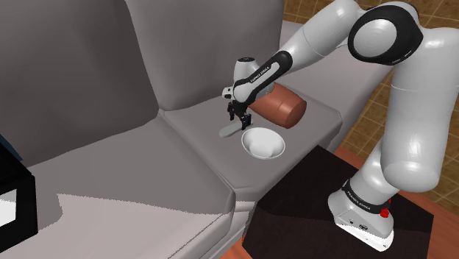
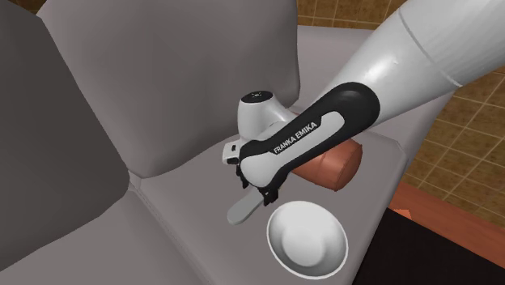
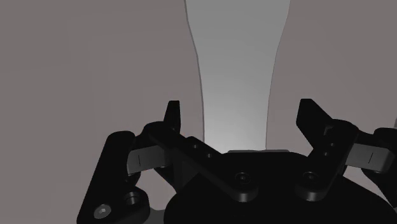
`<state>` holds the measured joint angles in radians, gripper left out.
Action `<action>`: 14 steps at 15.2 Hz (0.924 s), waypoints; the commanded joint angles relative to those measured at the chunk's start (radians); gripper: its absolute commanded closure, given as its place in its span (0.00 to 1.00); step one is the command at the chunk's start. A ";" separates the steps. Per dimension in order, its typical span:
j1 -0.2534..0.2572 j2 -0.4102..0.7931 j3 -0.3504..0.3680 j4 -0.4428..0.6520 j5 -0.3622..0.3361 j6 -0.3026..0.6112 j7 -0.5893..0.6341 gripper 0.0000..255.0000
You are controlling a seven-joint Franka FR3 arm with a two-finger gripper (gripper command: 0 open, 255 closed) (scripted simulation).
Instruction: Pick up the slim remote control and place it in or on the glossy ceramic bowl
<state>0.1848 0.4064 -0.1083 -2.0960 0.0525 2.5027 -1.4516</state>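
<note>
While hovering over the grey sofa seat (image 1: 193, 126) mid-frame, straddles the slim pale remote (image 3: 238, 63) with gripper (image 3: 240, 108) fingers spread wide — neither touching it. Lies just left of the white bowl (image 1: 262, 143) in the shoulder view.

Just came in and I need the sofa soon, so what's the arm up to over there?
The arm's gripper hangs right over the light grey remote, which lies flat on the sofa seat. Its fingers are open on either side of the remote and do not touch it, so nothing is held yet. The white bowl sits empty beside the remote, with a brown bolster behind it.
</note>
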 commanded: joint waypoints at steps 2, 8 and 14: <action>-0.003 0.030 0.003 0.003 0.005 0.027 -0.004 0.00; -0.003 0.030 0.003 0.004 0.005 0.027 -0.004 0.00; -0.003 0.030 0.003 0.004 0.005 0.027 -0.004 1.00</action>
<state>0.1822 0.4367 -0.1050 -2.0924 0.0573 2.5293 -1.4553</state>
